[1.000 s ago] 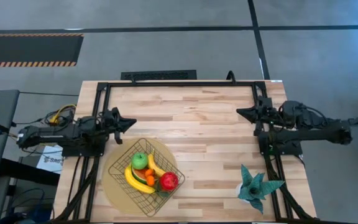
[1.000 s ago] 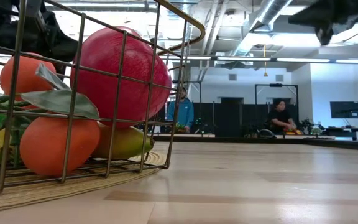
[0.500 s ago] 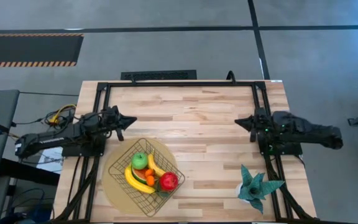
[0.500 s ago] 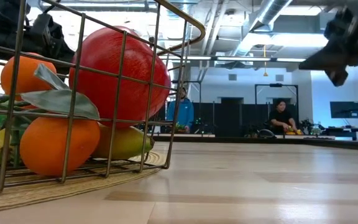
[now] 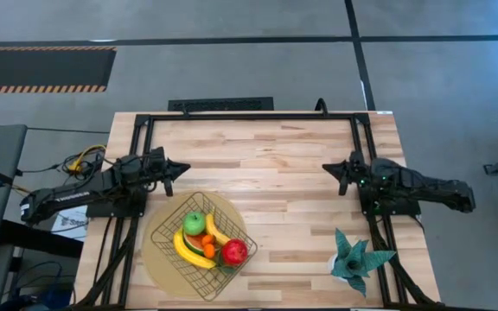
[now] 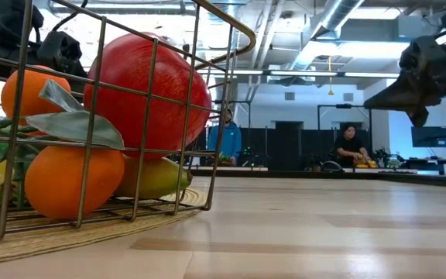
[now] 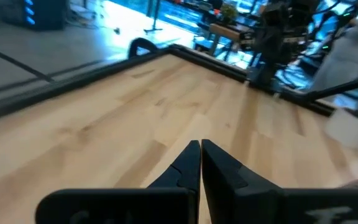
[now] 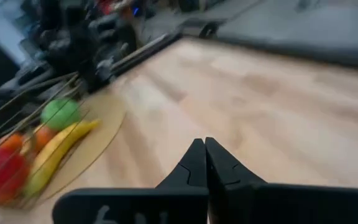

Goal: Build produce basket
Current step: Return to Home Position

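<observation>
Sitting on a round tan disc at the left side of the counter, the wire basket is holding the produce: a shiny red fruit, a green apple, bananas and small oranges. The left gripper is hovering near the basket, jaws pressed together on nothing. The right gripper is hanging well apart across the counter, jaws likewise closed and empty. A teal plant is standing beside the right arm.
</observation>
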Available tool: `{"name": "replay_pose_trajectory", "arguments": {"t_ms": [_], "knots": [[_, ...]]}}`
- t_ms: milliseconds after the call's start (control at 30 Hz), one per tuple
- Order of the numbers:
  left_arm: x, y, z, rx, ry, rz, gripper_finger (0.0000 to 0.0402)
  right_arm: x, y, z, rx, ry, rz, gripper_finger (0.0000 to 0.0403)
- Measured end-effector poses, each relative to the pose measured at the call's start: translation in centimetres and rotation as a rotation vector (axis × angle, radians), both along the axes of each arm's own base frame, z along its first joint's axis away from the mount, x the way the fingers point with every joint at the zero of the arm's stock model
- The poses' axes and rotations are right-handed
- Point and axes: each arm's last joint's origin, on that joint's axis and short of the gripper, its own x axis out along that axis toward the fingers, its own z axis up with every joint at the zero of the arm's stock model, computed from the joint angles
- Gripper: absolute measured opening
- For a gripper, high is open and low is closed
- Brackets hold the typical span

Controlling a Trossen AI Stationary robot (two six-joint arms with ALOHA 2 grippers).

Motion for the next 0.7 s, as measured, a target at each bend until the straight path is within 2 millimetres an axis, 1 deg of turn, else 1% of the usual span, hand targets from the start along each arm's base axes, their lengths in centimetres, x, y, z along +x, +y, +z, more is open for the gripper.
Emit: {"name": "replay_pose_trajectory", "arguments": {"t_ms": [200, 400, 467, 600, 700], "knots": [[-0.1, 0.2, -0.1, 0.061, 0.030, 0.053, 0.0000, -0.1, -0.4, 0.0, 0.009, 0.000, -0.059, 0.0010], [-0.1, 0.2, -0.2, 0.053, 0.046, 0.084, 0.0000, -0.2, -0.5, -0.2, 0.056, 0.003, -0.081, 0.0026], [-0.2, 0.2, -0.4, 0.048, 0.066, 0.088, 0.0000, -0.2, -0.5, -0.2, 0.045, 0.009, -0.078, 0.0029], [-0.3, 0.2, -1.1, 0.030, 0.130, 0.086, 0.0000, -0.2, -0.4, -0.2, 0.029, 0.018, -0.073, 0.0031], [-0.4, 0.2, -1.1, 0.025, 0.144, 0.085, 0.0000, -0.2, -0.4, -0.2, 0.029, 0.019, -0.073, 0.0029]]}}
